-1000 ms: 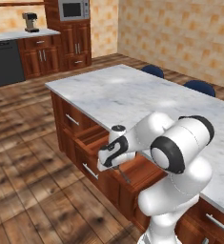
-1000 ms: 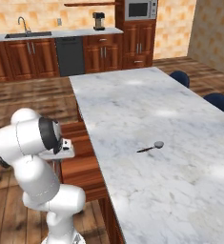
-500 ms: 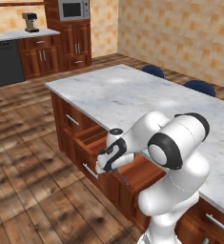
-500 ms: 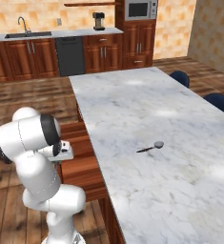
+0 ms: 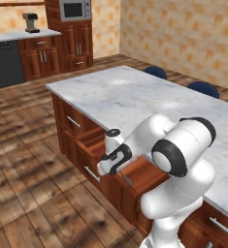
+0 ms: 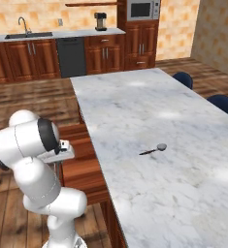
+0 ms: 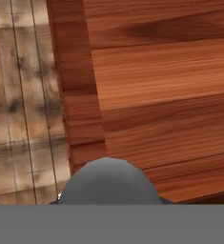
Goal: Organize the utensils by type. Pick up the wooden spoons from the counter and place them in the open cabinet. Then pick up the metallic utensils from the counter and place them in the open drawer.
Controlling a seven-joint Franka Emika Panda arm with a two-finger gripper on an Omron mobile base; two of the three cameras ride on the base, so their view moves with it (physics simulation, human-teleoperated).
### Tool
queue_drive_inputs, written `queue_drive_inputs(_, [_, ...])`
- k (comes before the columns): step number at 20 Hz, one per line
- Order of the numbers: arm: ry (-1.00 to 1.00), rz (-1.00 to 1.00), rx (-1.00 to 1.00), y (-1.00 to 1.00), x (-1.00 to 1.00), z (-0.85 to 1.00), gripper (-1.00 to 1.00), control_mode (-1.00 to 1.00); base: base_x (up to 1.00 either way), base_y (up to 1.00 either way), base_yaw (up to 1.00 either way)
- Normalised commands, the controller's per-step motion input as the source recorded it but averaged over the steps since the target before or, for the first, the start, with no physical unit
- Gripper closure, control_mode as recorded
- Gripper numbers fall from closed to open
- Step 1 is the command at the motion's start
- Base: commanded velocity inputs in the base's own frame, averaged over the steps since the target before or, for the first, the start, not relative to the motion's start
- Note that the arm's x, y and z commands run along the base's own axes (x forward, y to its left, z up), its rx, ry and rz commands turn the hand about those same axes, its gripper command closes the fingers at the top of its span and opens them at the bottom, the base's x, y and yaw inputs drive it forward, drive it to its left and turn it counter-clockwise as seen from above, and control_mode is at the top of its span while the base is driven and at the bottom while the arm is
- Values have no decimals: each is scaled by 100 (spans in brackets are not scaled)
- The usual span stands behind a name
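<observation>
My gripper (image 5: pixel 108 166) hangs over the open drawer (image 5: pixel 143 170) in the island's side, shut on a metallic utensil. The utensil's round grey head (image 7: pixel 108 182) sits at the bottom of the hand view, over the drawer's wooden floor (image 7: pixel 166 90). Its thin dark handle (image 5: pixel 127 181) slants down from the hand toward the drawer. A second metallic utensil (image 6: pixel 154 149), with a grey head and dark handle, lies on the marble counter (image 6: pixel 149 111). From the right side, the gripper (image 6: pixel 62 149) is above the drawer (image 6: pixel 84 170). The wooden spoons and the cabinet are out of view.
Two blue stools (image 5: pixel 156 72) (image 5: pixel 203 88) stand at the counter's far side. A shut drawer with a silver handle (image 5: pixel 73 121) lies left of the open one. The wood floor (image 7: pixel 23 86) borders the drawer front. Kitchen units with a dishwasher (image 6: pixel 71 56) line the back wall.
The hand has sunk a little lower and toward the drawer's front with the utensil in it. The utensil on the counter has not moved.
</observation>
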Motion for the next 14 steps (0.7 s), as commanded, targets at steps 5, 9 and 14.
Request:
queue_drive_inputs(5, [0,0,-4,-6,20,17,100,-100,0,0,0])
queue_drive_inputs(9, [0,0,0,-6,25,0,100,-100,0,0,0])
queue_drive_inputs(14, [0,0,0,-3,24,-15,100,-100,0,0,0])
